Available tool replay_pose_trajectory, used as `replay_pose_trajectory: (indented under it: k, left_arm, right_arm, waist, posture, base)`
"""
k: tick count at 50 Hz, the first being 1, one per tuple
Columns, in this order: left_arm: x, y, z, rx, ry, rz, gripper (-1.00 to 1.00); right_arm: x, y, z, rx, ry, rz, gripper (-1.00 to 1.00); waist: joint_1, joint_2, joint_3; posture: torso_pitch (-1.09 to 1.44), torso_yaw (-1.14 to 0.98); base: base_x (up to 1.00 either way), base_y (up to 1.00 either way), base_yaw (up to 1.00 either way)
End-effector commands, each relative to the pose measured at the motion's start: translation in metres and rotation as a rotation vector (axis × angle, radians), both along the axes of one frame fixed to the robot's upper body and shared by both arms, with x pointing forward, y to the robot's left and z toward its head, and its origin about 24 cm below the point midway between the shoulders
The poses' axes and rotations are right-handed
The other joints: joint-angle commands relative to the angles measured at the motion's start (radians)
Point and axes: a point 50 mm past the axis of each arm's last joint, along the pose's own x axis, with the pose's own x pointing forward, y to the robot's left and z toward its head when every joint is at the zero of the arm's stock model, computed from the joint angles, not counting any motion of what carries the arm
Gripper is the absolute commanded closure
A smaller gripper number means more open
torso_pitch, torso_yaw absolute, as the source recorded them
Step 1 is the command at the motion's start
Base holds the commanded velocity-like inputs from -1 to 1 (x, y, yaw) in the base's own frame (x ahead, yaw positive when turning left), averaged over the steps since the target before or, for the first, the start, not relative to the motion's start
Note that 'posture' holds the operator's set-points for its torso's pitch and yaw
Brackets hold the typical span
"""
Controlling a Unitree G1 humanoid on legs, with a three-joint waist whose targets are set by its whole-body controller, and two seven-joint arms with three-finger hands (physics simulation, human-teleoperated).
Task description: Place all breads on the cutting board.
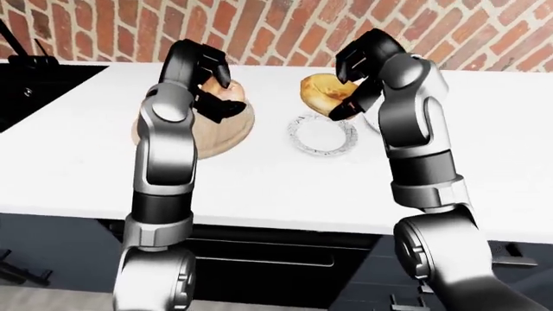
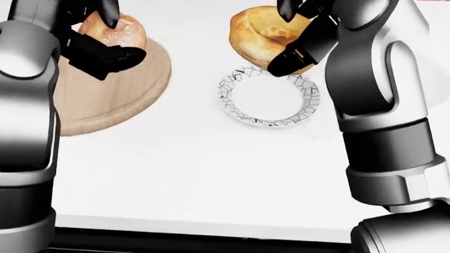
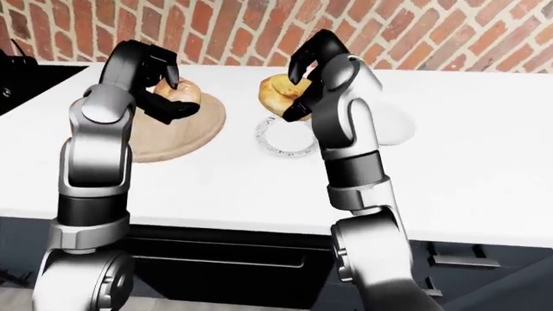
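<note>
A round wooden cutting board point(image 2: 105, 100) lies on the white counter at the left of the head view. My left hand point(image 2: 105, 39) is shut on a pale brown bread roll point(image 2: 120, 31) over the board's upper part; I cannot tell whether the roll touches the board. My right hand point(image 2: 288, 37) is shut on a golden bread roll point(image 2: 257, 34) and holds it in the air just above the upper edge of a small plate point(image 2: 232, 100) with a crackle-patterned rim. The plate's middle is bare.
A second white plate point(image 3: 393, 123) lies to the right of the patterned plate, partly hidden by my right arm. A black sink or stove point(image 1: 34, 91) is set into the counter at far left. A brick wall point(image 1: 277, 26) runs along the top.
</note>
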Motion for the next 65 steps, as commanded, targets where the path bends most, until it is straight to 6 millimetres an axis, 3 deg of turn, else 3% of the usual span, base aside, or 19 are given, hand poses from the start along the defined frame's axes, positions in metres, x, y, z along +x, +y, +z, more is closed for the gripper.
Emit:
replay_pose_trajectory:
  k: [1,15,17,20,24,26,27,30,36,43,46,51,54,56,59,61,62,63,65]
  left_arm:
    - [-0.005,-0.005,0.021,0.013,-0.094,-0.02,1.0]
    - [-0.009,-0.003,0.026,0.02,-0.103,-0.018,1.0]
    - [-0.009,-0.003,0.027,0.022,-0.105,-0.018,1.0]
    - [-0.01,-0.003,0.028,0.023,-0.106,-0.016,1.0]
    - [-0.01,-0.002,0.028,0.023,-0.108,-0.015,1.0]
    - [-0.01,-0.002,0.028,0.024,-0.108,-0.015,1.0]
    - [-0.01,-0.002,0.028,0.023,-0.109,-0.015,1.0]
    - [-0.01,-0.001,0.027,0.024,-0.108,-0.014,1.0]
    - [-0.009,0.0,0.028,0.023,-0.11,-0.012,1.0]
    - [-0.011,-0.002,0.028,0.026,-0.112,-0.013,1.0]
    - [-0.01,-0.002,0.027,0.027,-0.112,-0.015,1.0]
    - [-0.012,-0.003,0.028,0.029,-0.113,-0.014,1.0]
    - [-0.013,-0.004,0.029,0.031,-0.114,-0.016,1.0]
    - [-0.013,-0.004,0.029,0.034,-0.114,-0.016,1.0]
    - [-0.015,-0.004,0.032,0.034,-0.117,-0.015,1.0]
    - [-0.015,-0.004,0.032,0.035,-0.117,-0.016,1.0]
    - [-0.014,-0.005,0.032,0.036,-0.118,-0.017,1.0]
    - [-0.014,-0.005,0.032,0.036,-0.118,-0.018,1.0]
    - [-0.014,-0.005,0.032,0.038,-0.118,-0.018,1.0]
  right_arm:
    - [-0.004,-0.003,0.019,-0.004,-0.077,-0.015,1.0]
    - [-0.004,-0.001,0.018,-0.015,-0.073,-0.009,1.0]
    - [-0.004,-0.001,0.019,-0.014,-0.075,-0.009,1.0]
    - [-0.005,-0.001,0.02,-0.012,-0.076,-0.007,1.0]
    - [-0.006,0.0,0.021,-0.012,-0.078,-0.004,1.0]
    - [-0.005,0.0,0.021,-0.009,-0.079,-0.005,1.0]
    - [-0.004,0.0,0.021,-0.007,-0.08,-0.004,1.0]
    - [-0.004,0.001,0.021,-0.003,-0.081,-0.001,1.0]
    - [-0.005,0.001,0.021,0.007,-0.084,0.003,1.0]
    - [-0.004,0.0,0.019,0.003,-0.084,-0.002,1.0]
    - [-0.004,0.0,0.019,0.018,-0.086,-0.003,1.0]
    - [-0.004,-0.001,0.019,0.033,-0.088,-0.004,1.0]
    - [-0.003,-0.002,0.018,0.035,-0.086,-0.004,1.0]
    - [-0.003,-0.003,0.018,0.036,-0.083,-0.007,1.0]
    - [-0.004,-0.003,0.02,0.036,-0.085,-0.008,1.0]
    - [-0.004,-0.004,0.021,0.035,-0.086,-0.009,1.0]
    - [-0.005,-0.004,0.021,0.036,-0.086,-0.009,1.0]
    - [-0.005,-0.004,0.021,0.037,-0.085,-0.009,1.0]
    - [-0.005,-0.005,0.021,0.036,-0.087,-0.011,1.0]
  waist:
    - [-0.007,0.004,-0.025]
    - [-0.007,-0.069,-0.046]
    - [-0.004,-0.079,-0.03]
    - [0.0,-0.059,-0.016]
    - [-0.002,0.004,-0.019]
    - [-0.006,0.058,-0.026]
    - [-0.009,0.108,-0.039]
    - [-0.008,0.076,-0.016]
    - [-0.007,0.019,-0.021]
    - [-0.002,0.047,-0.007]
    - [0.006,0.015,-0.002]
    - [0.014,0.01,0.013]
    - [0.02,-0.041,0.001]
    - [0.029,-0.004,0.027]
    - [0.0,-0.01,0.021]
    - [-0.009,0.054,0.017]
    - [0.001,0.064,0.027]
    - [0.008,0.027,0.032]
    - [0.01,0.018,0.012]
  posture:
    - [0.0,0.0]
    - [0.0,0.0]
    - [0.0,0.0]
    - [0.0,0.0]
    - [0.0,0.0]
    - [0.0,0.0]
    - [0.0,0.0]
    - [0.0,0.0]
    - [0.0,0.0]
    - [0.0,0.0]
    - [0.0,0.0]
    - [0.0,0.0]
    - [0.0,0.0]
    - [0.0,0.0]
    - [0.0,0.0]
    - [0.0,0.0]
    - [0.0,0.0]
    - [0.0,0.0]
    - [0.0,0.0]
  base:
    - [0.0,0.38,0.0]
    - [0.0,0.45,0.0]
    - [0.0,0.79,0.0]
    - [0.0,0.79,0.0]
    - [0.0,0.79,0.0]
    - [0.0,0.79,0.0]
    - [0.0,0.79,0.0]
    - [0.0,0.78,0.0]
    - [0.0,0.53,0.0]
    - [0.0,0.04,0.0]
    - [0.0,0.18,0.0]
    - [0.0,0.0,0.0]
    - [0.0,0.0,0.0]
    - [0.0,0.0,0.0]
    - [0.0,0.0,0.0]
    - [0.0,0.0,0.0]
    - [0.0,0.0,0.0]
    - [0.0,0.0,0.0]
    - [0.0,0.0,0.0]
